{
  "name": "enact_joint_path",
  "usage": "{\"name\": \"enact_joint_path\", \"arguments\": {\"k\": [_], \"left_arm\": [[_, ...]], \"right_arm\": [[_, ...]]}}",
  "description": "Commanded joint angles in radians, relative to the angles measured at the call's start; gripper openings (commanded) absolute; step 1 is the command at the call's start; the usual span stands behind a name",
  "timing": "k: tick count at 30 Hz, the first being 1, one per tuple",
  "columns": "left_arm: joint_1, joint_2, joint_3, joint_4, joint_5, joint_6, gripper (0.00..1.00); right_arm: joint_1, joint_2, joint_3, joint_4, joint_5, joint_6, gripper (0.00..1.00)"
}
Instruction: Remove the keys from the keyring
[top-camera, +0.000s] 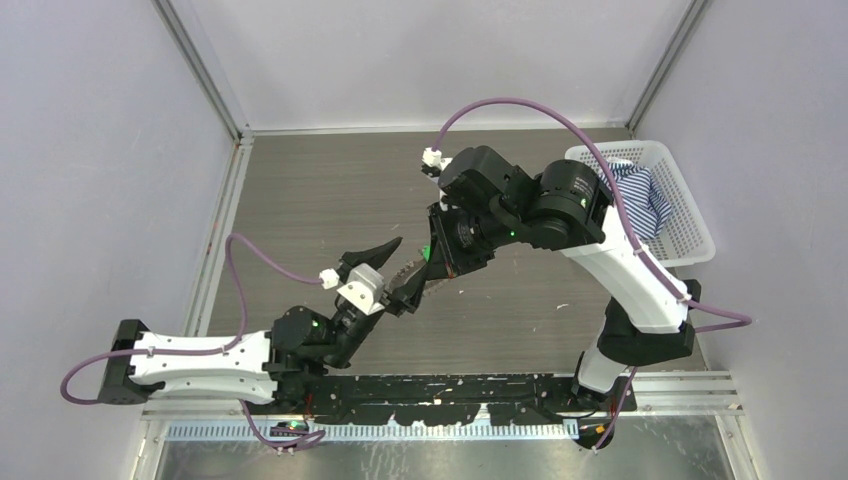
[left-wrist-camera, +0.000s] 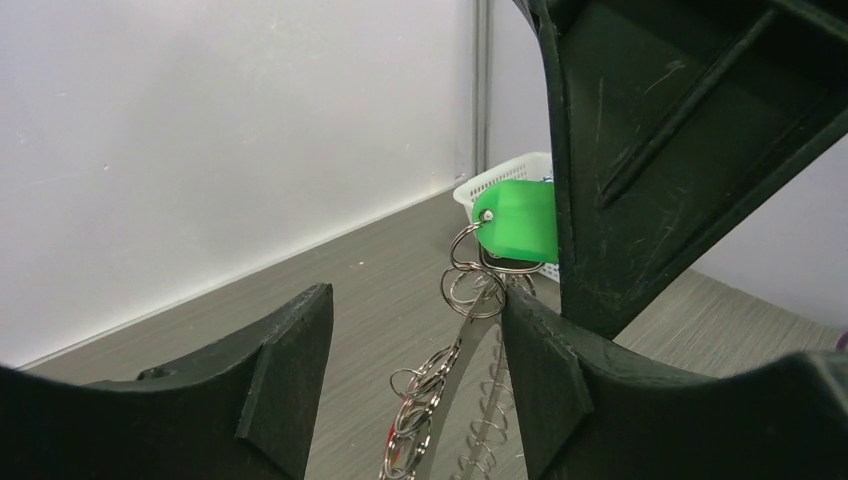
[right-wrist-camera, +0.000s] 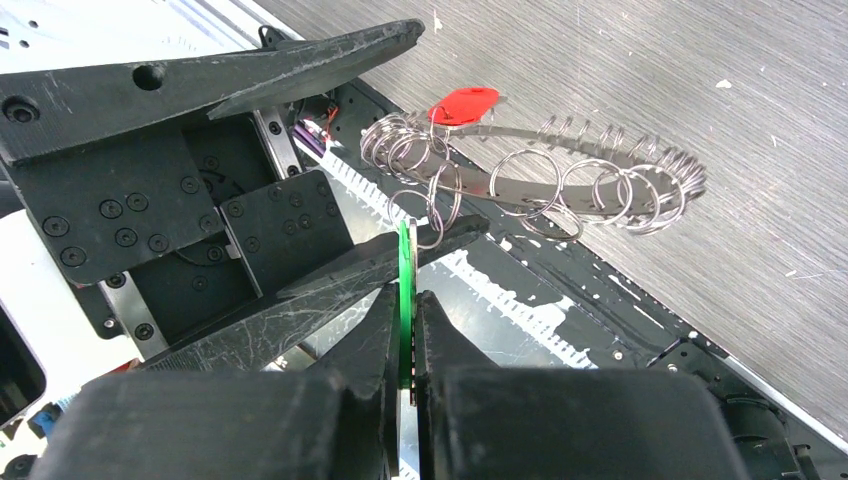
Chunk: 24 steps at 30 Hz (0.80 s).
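My right gripper (right-wrist-camera: 405, 300) is shut on the bright green plastic head (right-wrist-camera: 404, 250) of one of the keys and holds it above the table. From it hangs the keyring (right-wrist-camera: 530, 190), a flat silvery loop strung with several small wire rings (right-wrist-camera: 620, 190) and a red tag (right-wrist-camera: 465, 105). No silvery key blades can be made out. My left gripper (left-wrist-camera: 415, 300) is open. The keyring band (left-wrist-camera: 470, 360) passes between its fingers, close to the right-hand one. The green head (left-wrist-camera: 520, 220) shows just beyond it. From above, both grippers (top-camera: 412, 262) meet at mid-table.
A white basket (top-camera: 690, 230) holding a striped cloth (top-camera: 640, 195) stands at the far right of the table. Grey walls close off the left, back and right. The black base rail (top-camera: 450, 395) runs along the near edge.
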Motion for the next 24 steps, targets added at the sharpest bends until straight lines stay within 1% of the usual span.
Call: {"name": "enact_joint_path", "arguments": {"k": [1,6,14,19,24], "left_arm": [[-0.005,0.013,0.024,0.063,-0.026,0.018,0.64],[-0.005,0.029,-0.013,0.168,0.016,0.072,0.63],[-0.005,0.033,-0.047,0.218,0.091,0.12,0.6],[-0.005,0.053,-0.066,0.263,0.103,0.142,0.59],[-0.005,0.09,-0.096,0.37,0.092,0.172,0.59]], "right_arm": [[-0.004,-0.012,0.042,0.0,-0.016,0.015,0.01],[-0.004,-0.007,0.052,0.007,-0.032,0.025,0.01],[-0.004,-0.006,0.061,0.011,-0.037,0.036,0.01],[-0.004,-0.004,0.064,0.013,-0.043,0.036,0.01],[-0.003,-0.006,0.059,0.018,-0.058,0.038,0.01]]}}
